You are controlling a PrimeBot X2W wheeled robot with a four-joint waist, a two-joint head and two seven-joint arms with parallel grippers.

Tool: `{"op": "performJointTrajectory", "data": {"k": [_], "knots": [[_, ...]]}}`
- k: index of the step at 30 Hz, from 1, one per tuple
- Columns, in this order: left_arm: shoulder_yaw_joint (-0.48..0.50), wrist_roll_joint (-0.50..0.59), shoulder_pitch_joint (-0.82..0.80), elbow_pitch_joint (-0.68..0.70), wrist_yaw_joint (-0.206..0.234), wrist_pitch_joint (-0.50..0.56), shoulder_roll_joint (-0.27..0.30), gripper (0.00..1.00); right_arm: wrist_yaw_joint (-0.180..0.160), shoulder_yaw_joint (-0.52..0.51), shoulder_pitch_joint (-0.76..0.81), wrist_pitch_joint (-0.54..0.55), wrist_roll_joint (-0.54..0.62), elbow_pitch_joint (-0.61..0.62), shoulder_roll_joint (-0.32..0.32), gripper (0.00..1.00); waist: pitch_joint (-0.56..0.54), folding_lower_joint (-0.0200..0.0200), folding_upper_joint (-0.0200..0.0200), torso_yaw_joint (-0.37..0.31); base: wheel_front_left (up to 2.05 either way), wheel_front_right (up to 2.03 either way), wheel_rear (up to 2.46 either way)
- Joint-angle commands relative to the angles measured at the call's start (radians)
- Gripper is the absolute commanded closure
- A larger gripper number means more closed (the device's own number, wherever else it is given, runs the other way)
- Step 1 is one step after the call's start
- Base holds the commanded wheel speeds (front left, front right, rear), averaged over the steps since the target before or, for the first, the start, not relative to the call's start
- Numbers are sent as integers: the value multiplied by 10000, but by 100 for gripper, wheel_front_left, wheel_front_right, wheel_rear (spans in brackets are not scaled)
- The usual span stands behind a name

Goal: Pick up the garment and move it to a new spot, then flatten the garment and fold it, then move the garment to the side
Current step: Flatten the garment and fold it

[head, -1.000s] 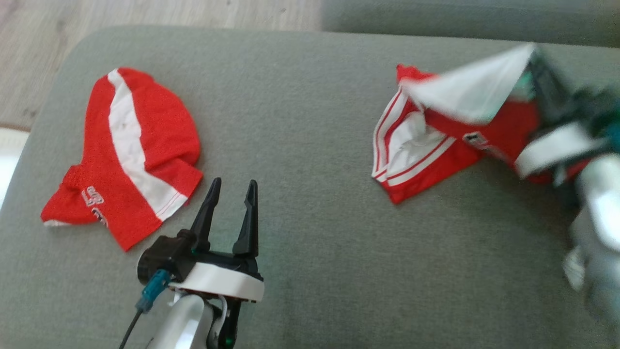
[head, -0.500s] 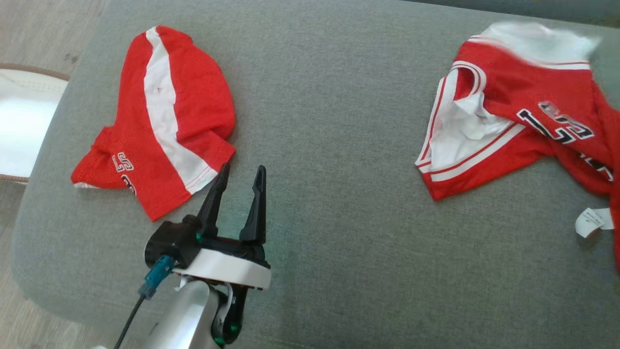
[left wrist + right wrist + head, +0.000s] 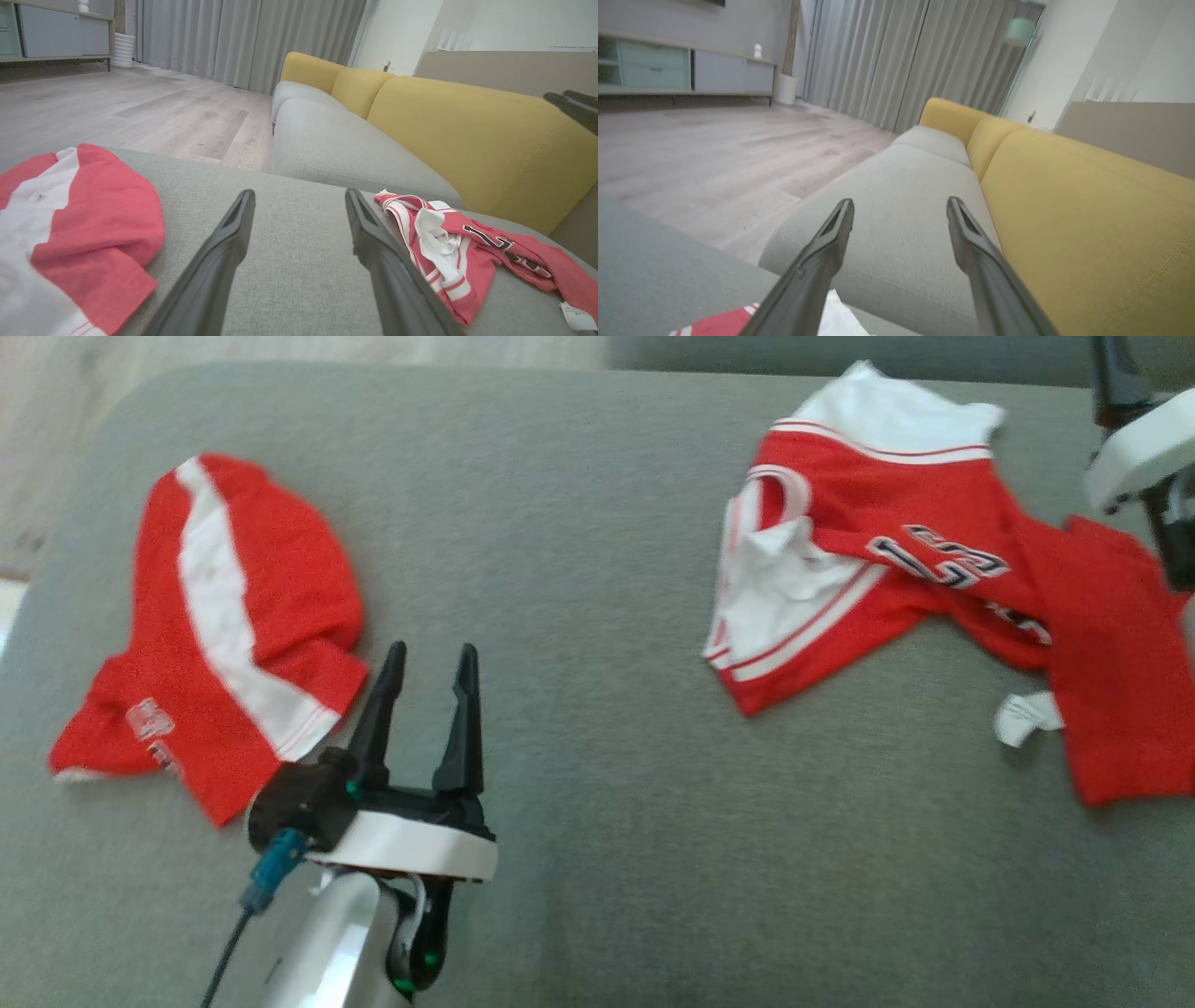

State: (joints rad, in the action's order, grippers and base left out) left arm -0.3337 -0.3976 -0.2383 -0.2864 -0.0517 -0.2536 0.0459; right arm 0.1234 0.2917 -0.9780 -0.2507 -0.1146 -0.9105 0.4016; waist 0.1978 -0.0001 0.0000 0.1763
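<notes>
The garment, a red jersey with white trim and dark numbers, lies crumpled at the right of the grey cushion. In the left wrist view the garment is to the right of my fingers. My right gripper hangs open above the garment's far right edge and holds nothing. The right wrist view has that gripper with its jaws wide apart and a strip of red cloth below. My left gripper stands open and empty over the cushion's front middle, seen also as the left gripper.
A second red piece with a white stripe lies at the cushion's left, close to my left fingers. A yellow sofa back rises behind the grey seats. Wooden floor lies past the cushion's far and left edges.
My right gripper has opened and let go of the garment, which has dropped from a lifted fold to lie spread and crumpled on the cushion. The head camera has shifted.
</notes>
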Motion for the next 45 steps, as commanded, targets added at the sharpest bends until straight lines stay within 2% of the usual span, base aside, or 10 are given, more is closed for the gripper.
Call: {"op": "performJointTrajectory", "data": {"k": [1, 7, 11, 16, 19, 26, 33, 40, 45], "knots": [[446, 77, -161, 402, 23, -82, 43, 0, 73, -96, 455, -104, -195, 777, -184, 0, -294, 1, 0, -575, 0, 0, 0], [616, 143, 28, 608, -10, -82, 43, 0, 73, -1288, 3002, -108, -733, 3333, -1142, 0, -661, 1, 0, -1327, 0, 0, 0], [656, 101, 181, 702, -26, -82, 43, 0, 73, -1836, 5027, -109, -476, 4670, -1976, 0, -825, 1, 0, -1647, 0, 0, 0], [707, 114, 351, 728, -52, -82, 43, 0, 73, -2457, 7033, -109, -47, 5741, -2984, 0, -933, 1, 0, -1959, 0, 0, 0], [693, 173, 371, 666, -107, -82, 43, 0, 73, -2603, 7723, -109, 131, 6059, -3278, 0, -890, 1, 0, -2151, 0, 0, 0], [491, 751, -320, 17, -325, -82, 44, 0, 73, -2637, 7899, -110, 207, 6523, -3481, 0, -444, 1, 0, -2740, 0, 0, 0], [-319, 2020, -2295, -1950, -391, 57, 240, 0, 73, -2537, 7786, -110, 70, 6658, -3509, 0, 141, 1, 0, -3313, 0, 0, 0], [-1204, 3503, -4331, -4264, -19, 573, 635, 0, 73, -2299, 7623, -110, -265, 6669, -3512, 0, 640, 1, 0, -3876, 0, 0, 0], [-1406, 3931, -5285, -5337, 324, 479, 727, 0, 73, -2270, 7514, -110, -371, 6673, -3512, 0, 838, 1, 0, -4101, 0, 0, 0]]}}
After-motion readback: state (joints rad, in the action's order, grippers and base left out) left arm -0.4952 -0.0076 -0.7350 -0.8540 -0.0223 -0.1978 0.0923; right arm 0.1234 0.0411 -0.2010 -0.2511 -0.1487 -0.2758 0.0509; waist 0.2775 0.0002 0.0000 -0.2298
